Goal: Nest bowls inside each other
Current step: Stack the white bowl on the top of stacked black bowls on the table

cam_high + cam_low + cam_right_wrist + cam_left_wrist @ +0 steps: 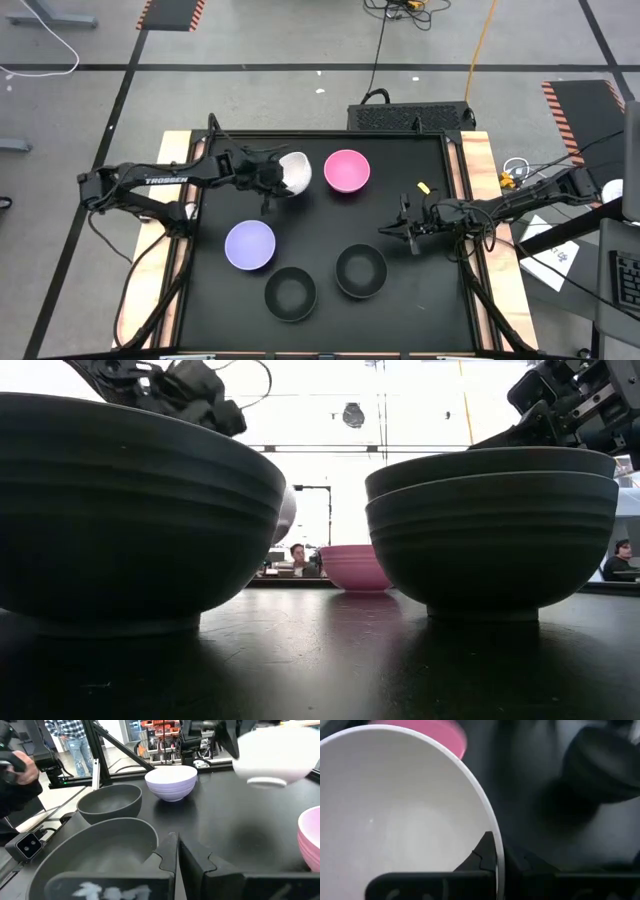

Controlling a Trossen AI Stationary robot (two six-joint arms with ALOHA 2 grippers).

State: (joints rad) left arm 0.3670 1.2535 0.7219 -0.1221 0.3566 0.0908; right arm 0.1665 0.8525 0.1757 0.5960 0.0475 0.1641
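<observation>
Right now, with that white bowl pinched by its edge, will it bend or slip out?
The white bowl keeps its round shape in the left tool, so it is probably stiff. Held up by its rim alone, it seems light. Its smooth, glossy wall might slip or swing.

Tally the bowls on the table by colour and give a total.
Black round plastic bowls: 3, one alone, two nested
White round plastic bowl: 1
Pink round plastic bowl: 1
Lavender round plastic bowl: 1
Total: 6
</observation>
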